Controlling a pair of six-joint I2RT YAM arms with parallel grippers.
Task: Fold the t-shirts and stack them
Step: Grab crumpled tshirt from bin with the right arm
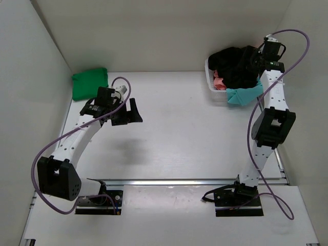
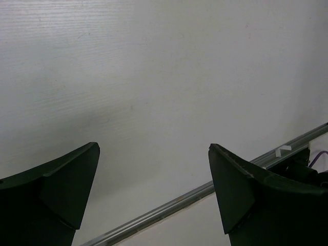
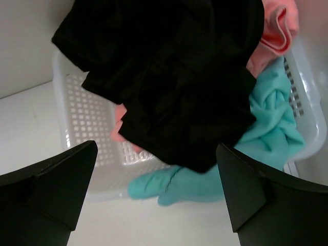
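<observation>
**Right pincer** [image 3: 156,147]: fingers spread wide, with nothing clamped between them. It hangs over the far right corner of the table [image 1: 184,133] and faces the white basket [image 3: 87,113]. The black shirt [image 3: 174,77] lies directly ahead of the fingertips, heaped on top of the basket's contents and bulging past its far rim. In the wrist view its lowest fold falls in the gap between the two fingers but beyond their tips, and no contact can be seen.

The coral shirt [image 3: 277,31] lies under the black one. It shows at the upper right and again as a small patch at the black shirt's left edge. The teal shirt [image 3: 266,118] drapes over the basket's near rim, its end resting on the table just outside the basket.

In the top view the right pincer [image 1: 251,60] overlaps the black shirt [image 1: 233,64]. The coral shirt [image 1: 219,82] and teal shirt [image 1: 243,95] sit just nearer the arms, within and over the basket [image 1: 209,72].

**Left pincer** [image 1: 127,114]: fingers likewise apart and holding nothing, raised above the left half of the table. The wrist view [image 2: 154,147] shows only bare table [image 2: 154,77] between the fingers.

The green shirt [image 1: 89,83] lies folded in the far left corner, near this pincer but apart from it, and well apart from the basket.
</observation>
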